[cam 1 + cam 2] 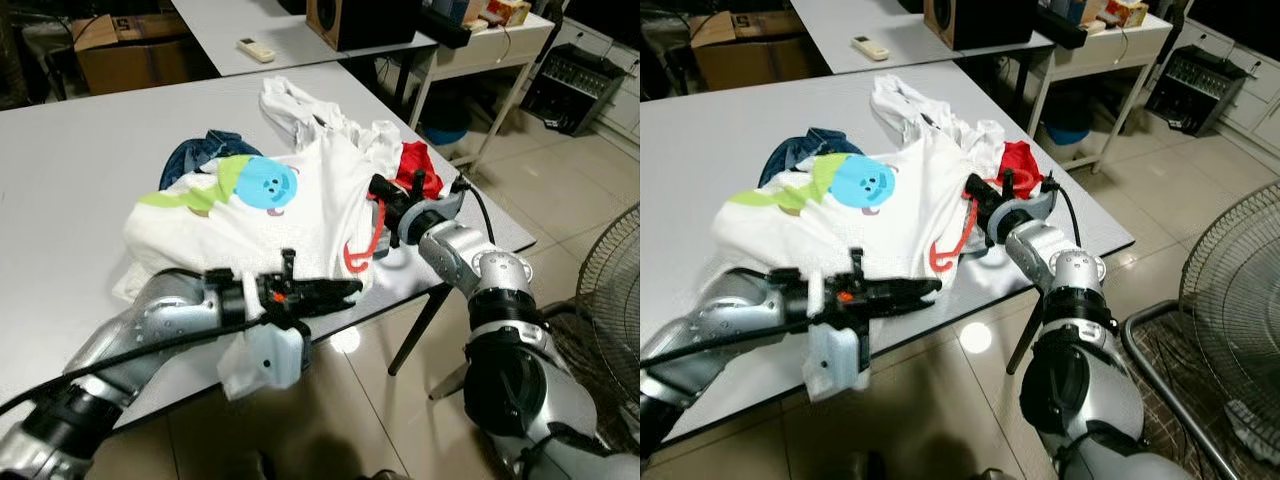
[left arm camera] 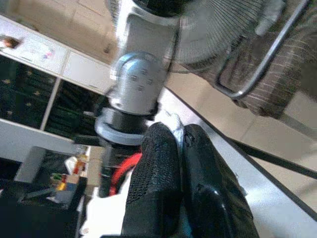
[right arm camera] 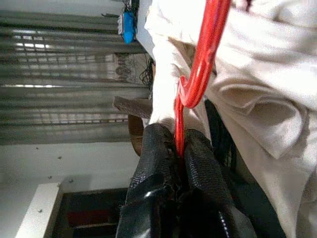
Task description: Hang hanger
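**Hanger pinched in the right claw at the table's edge**

Hanger (image 1: 362, 243) is red plastic, and it's lying on top of the white t-shirt (image 1: 290, 215) near the front right edge of the grey table (image 1: 80, 160). The right gripper (image 1: 380, 190) is clamped on it; in the right wrist view you can see the 2 black fingers (image 3: 153, 163) squeezed together with the red bar between them. The shirt has a blue cartoon face and green patches on it, and it's heaped up with a blue denim piece (image 1: 200, 155) and something red (image 1: 415, 165) behind it.

The left gripper (image 1: 335, 290) is at the near edge of the table, pointing toward the hanger, fingers pressed shut with a bit of white material visible between them. A scrap of white cloth (image 1: 262, 362) hangs under that wrist.

Off to the right there's a floor fan (image 1: 605, 290) on the tiles.
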Tool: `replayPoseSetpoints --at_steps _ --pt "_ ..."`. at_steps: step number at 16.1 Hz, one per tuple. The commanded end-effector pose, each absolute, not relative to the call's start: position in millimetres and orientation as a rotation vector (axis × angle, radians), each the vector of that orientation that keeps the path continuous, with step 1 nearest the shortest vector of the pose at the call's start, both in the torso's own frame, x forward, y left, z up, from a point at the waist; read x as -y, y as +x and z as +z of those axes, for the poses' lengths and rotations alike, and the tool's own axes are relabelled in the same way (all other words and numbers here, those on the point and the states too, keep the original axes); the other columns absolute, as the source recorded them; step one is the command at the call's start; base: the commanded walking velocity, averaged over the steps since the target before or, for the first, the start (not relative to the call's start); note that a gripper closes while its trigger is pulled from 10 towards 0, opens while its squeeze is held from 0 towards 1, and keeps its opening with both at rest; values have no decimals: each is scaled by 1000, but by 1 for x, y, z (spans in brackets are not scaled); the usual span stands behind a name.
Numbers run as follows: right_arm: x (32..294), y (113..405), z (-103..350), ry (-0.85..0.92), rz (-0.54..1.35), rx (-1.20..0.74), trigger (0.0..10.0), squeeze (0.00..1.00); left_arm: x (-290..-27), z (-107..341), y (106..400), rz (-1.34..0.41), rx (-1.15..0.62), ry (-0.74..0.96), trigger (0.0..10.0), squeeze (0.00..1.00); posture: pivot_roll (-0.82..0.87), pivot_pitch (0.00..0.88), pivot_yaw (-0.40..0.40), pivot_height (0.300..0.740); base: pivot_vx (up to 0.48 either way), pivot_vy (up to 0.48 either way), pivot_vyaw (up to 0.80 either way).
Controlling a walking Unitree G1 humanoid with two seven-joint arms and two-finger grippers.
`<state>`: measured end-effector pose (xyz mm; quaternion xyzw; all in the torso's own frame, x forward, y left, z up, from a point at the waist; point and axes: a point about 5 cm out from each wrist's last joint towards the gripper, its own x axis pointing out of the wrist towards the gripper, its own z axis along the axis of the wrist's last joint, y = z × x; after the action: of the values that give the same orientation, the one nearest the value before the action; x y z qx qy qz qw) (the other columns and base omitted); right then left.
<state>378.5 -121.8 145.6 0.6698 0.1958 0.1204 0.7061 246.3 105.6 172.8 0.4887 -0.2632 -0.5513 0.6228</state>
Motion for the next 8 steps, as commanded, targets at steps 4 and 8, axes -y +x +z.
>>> replayPoseSetpoints --at_steps 4,8 --pt "139 385 156 1444 240 -374 10000 0 -105 178 250 -1272 632 1141 0 0 141 62 -58 740 0 0 0" --pt "131 384 148 1404 239 -411 10000 0 -97 201 252 -1217 734 1103 0 0 156 63 -65 740 0 0 0"
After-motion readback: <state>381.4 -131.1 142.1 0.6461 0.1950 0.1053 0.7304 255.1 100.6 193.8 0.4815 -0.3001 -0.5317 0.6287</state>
